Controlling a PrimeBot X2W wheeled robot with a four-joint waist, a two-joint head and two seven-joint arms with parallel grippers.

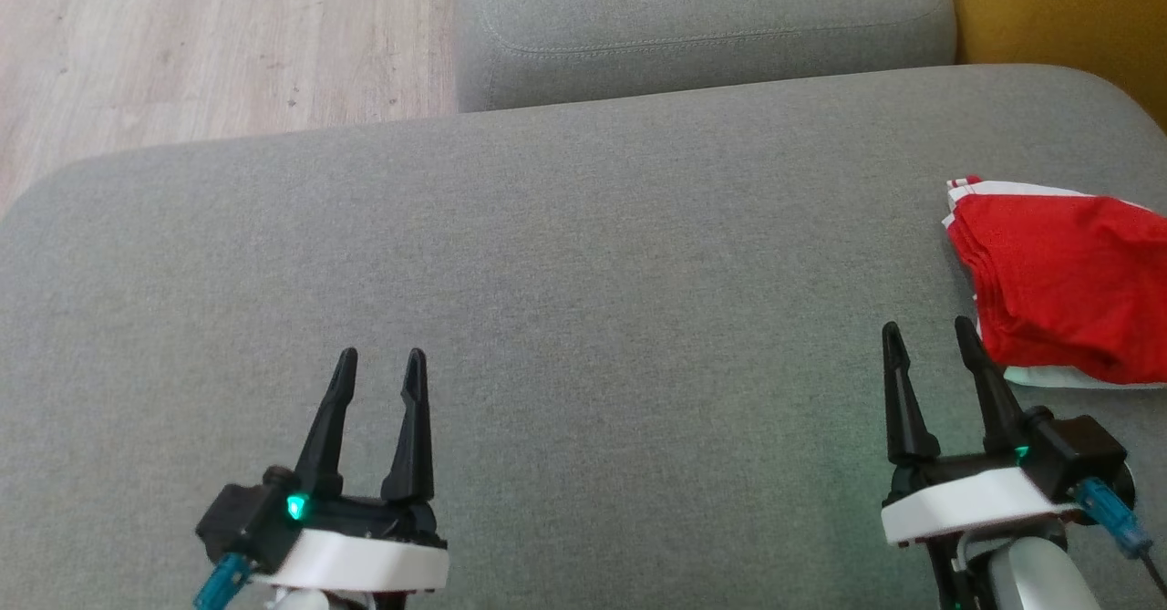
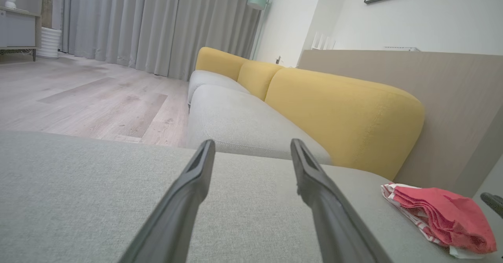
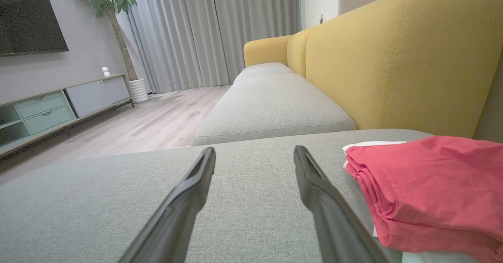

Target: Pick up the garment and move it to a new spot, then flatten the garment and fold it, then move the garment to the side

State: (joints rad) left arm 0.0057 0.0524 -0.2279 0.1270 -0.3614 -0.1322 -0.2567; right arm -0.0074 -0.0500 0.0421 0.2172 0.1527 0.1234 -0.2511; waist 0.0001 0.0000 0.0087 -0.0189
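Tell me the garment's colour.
Red with white trim; the garment shows best in the right wrist view.

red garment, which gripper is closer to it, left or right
Right. The right gripper is open just beside the red garment, at its left edge. The left gripper, also open, is far to the garment's left across the grey cushion.

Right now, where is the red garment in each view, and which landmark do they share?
Head view: red garment at the right edge, on the grey cushion.
Left wrist view: garment, lower right corner.
Right wrist view: garment, right side.
Shared landmark: the yellow backrest behind it.
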